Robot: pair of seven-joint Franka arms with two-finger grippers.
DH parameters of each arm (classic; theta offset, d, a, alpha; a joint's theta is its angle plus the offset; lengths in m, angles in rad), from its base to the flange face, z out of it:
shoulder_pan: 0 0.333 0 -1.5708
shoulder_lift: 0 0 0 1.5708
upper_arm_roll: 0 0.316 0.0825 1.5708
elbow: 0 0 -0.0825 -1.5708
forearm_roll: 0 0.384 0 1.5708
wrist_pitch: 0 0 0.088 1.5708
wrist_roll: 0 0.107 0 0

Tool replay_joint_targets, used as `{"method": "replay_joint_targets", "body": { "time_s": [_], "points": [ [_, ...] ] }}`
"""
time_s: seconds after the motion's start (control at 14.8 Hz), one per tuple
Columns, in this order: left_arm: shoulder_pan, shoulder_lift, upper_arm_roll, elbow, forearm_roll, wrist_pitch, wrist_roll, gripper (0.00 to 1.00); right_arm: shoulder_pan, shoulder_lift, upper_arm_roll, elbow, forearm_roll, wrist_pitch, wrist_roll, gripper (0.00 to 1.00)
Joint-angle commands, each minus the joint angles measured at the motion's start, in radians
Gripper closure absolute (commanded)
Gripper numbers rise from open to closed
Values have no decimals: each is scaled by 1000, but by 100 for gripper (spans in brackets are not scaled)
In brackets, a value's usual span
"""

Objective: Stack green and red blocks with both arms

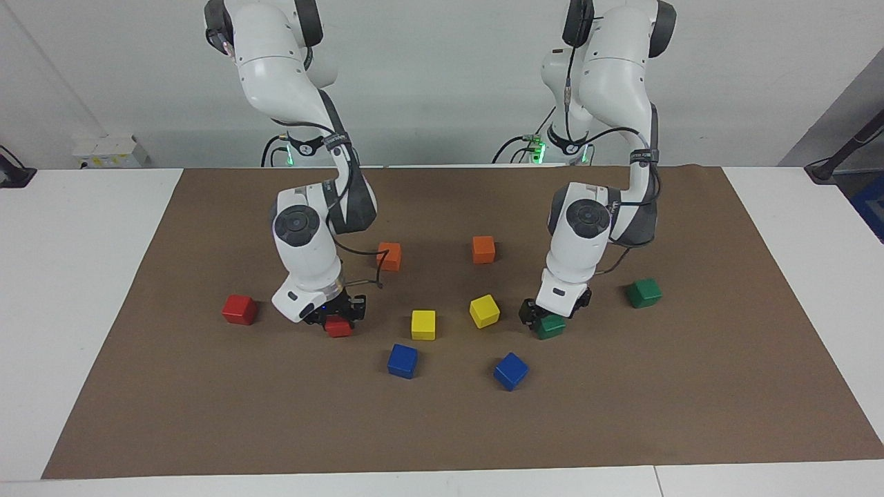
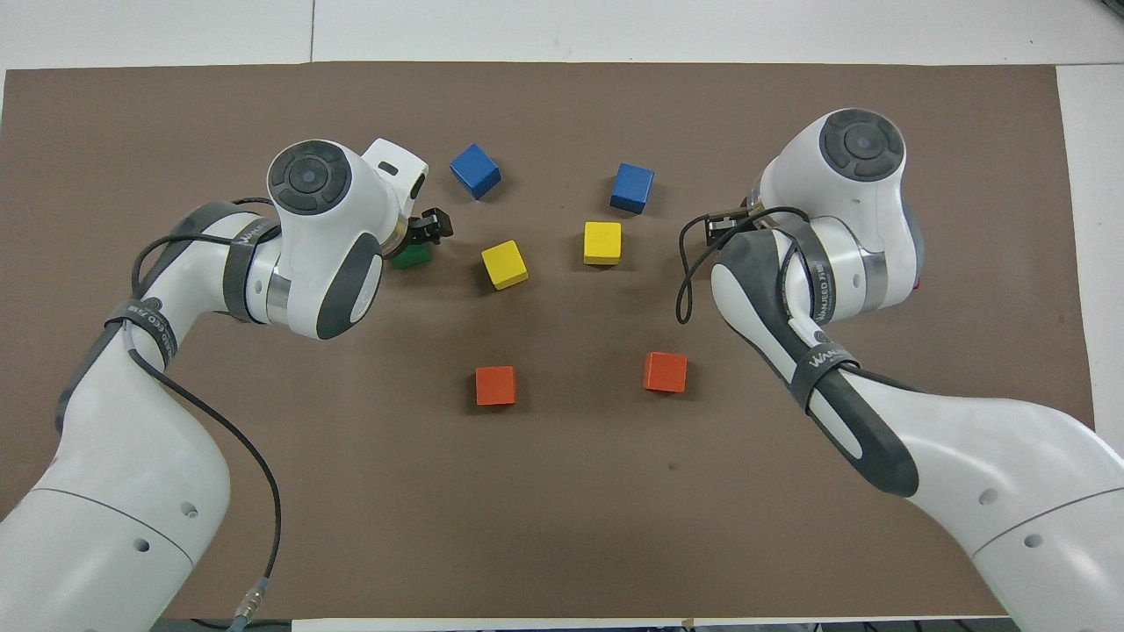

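Note:
My right gripper (image 1: 336,319) is shut on a red block (image 1: 338,326), low over the brown mat. That block is hidden under the arm in the overhead view. The other red block (image 1: 239,309) sits on the mat beside it, toward the right arm's end, and only a sliver of it (image 2: 918,283) shows from overhead. My left gripper (image 1: 548,319) is open just above a green block (image 1: 551,326), which also shows in the overhead view (image 2: 410,258), at mat level. The other green block (image 1: 644,293) sits toward the left arm's end and is hidden from overhead.
Between the grippers lie two yellow cubes (image 1: 423,324) (image 1: 485,310). Two blue cubes (image 1: 402,360) (image 1: 511,371) lie farther from the robots, and two orange cubes (image 1: 389,256) (image 1: 483,249) nearer to them. The brown mat (image 1: 442,428) covers the white table.

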Motion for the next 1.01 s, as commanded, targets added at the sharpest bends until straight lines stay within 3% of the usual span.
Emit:
{"method": "replay_joint_targets", "body": {
  "time_s": [0.0, 0.2, 0.4, 0.47, 0.54, 0.61, 0.81, 0.94],
  "points": [
    [-14, 25, 14, 29, 15, 14, -15, 0, -70, -63, 5, 58, 6, -106, 10, 100],
    [-16, 25, 14, 24, 16, 14, -18, 1, -176, -86, 7, 57, 7, -134, -63, 100],
    [-17, 25, 14, 19, 16, 12, -19, 15, -248, -100, 7, 23, 7, -134, -140, 100],
    [-17, 25, 14, 19, 16, 8, -20, 28, -268, -103, 7, 15, 7, -133, -154, 100],
    [-16, 23, 14, 27, 15, -7, -18, 58, -283, -112, 7, 0, 7, -127, -171, 100],
    [-14, 23, 14, 36, 12, -32, -18, 100, -291, -115, 7, -12, 7, -119, -186, 100],
    [-2, 26, 14, 117, 18, -154, -10, 100, -304, -132, 8, -55, 9, -99, -191, 100],
    [19, -9, 18, 112, 21, -202, 16, 100, -304, -153, 8, -115, 9, -52, -189, 100]
  ]
}}
